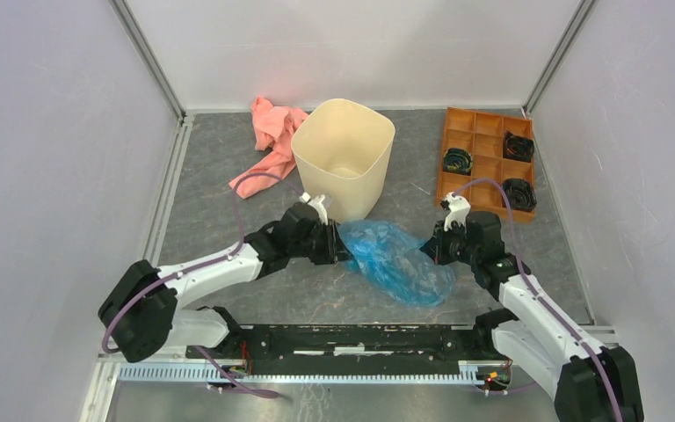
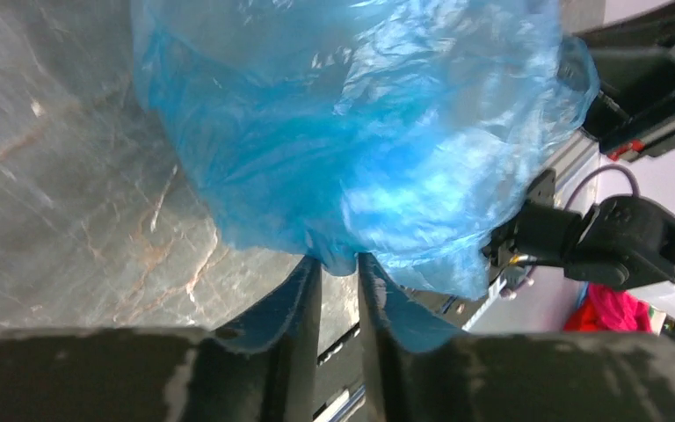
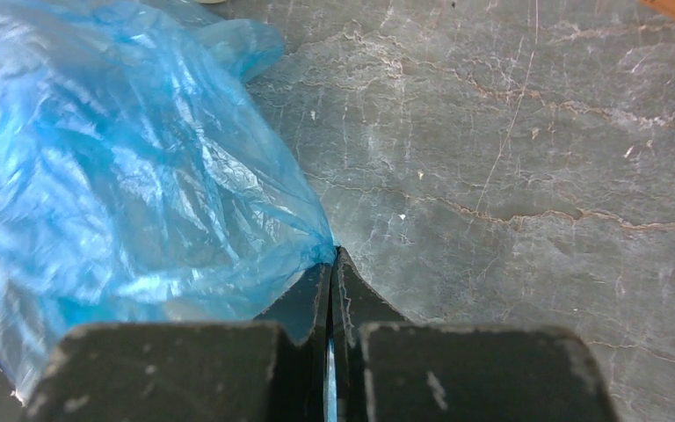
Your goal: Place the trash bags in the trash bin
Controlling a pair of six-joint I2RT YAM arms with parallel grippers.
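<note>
The blue translucent trash bag (image 1: 400, 259) lies crumpled between my two grippers, just in front of the cream-beige trash bin (image 1: 343, 158), which stands upright and open. My left gripper (image 1: 338, 242) grips the bag's left end. In the left wrist view the jaws (image 2: 340, 259) stand a little apart with a tuft of the bag (image 2: 360, 132) pinched between the tips. My right gripper (image 1: 431, 251) grips the bag's right end. In the right wrist view the jaws (image 3: 332, 255) are pressed together on a fold of the bag (image 3: 123, 193).
A pink-salmon cloth (image 1: 272, 132) lies left of the bin at the back. An orange compartment tray (image 1: 488, 163) holding black coiled items sits at the back right. The grey marbled table (image 1: 228, 202) is bounded by white walls on three sides.
</note>
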